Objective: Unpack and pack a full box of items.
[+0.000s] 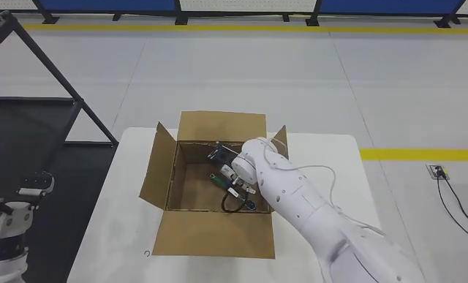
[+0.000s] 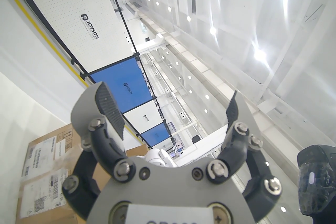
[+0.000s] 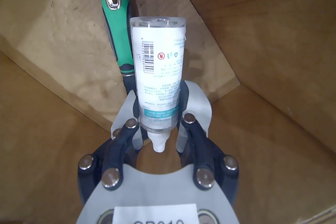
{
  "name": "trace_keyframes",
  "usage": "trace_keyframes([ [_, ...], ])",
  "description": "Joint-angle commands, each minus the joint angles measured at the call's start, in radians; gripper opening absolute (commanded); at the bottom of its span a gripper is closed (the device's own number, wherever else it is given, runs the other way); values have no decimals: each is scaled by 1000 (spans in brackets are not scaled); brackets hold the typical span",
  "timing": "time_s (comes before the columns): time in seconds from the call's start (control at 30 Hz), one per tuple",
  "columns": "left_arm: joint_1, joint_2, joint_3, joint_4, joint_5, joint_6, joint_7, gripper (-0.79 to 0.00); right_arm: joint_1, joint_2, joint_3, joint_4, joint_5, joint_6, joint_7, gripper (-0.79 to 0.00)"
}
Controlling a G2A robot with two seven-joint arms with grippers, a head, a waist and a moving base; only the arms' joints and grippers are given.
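Note:
An open cardboard box stands on the white table. My right gripper is down inside it. In the right wrist view the right gripper is opening around a white labelled tube, near its nozzle end. A green-handled tool lies on the box floor right beside the tube, and it shows from above as the green tool. My left gripper stands open and holds nothing, pointing up at the ceiling.
A black cable loop and a dark item also lie in the box. Its four flaps stand open. A labelled cardboard box side shows in the left wrist view. Bare table lies left of the box.

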State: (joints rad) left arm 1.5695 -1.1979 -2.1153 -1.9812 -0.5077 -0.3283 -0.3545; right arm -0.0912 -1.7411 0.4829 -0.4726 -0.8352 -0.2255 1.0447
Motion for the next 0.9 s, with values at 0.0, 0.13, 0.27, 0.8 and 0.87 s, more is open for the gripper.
trace_keyframes([
  [0.0,0,0,2,-2,1,0,-2,0,7,-7,1,5,-1,-2,-4,-514],
  [0.13,1,-1,6,-7,6,0,-4,0,17,-14,4,11,-14,5,-14,-480],
  [0.27,2,-1,11,-12,8,0,-5,0,19,-17,8,16,-24,5,-16,-437],
  [0.8,7,-4,43,-27,45,4,-9,0,10,59,131,-226,-37,-34,9,-200],
  [0.87,6,-4,55,-29,54,5,-13,0,-25,94,178,-335,-53,-36,35,-182],
])
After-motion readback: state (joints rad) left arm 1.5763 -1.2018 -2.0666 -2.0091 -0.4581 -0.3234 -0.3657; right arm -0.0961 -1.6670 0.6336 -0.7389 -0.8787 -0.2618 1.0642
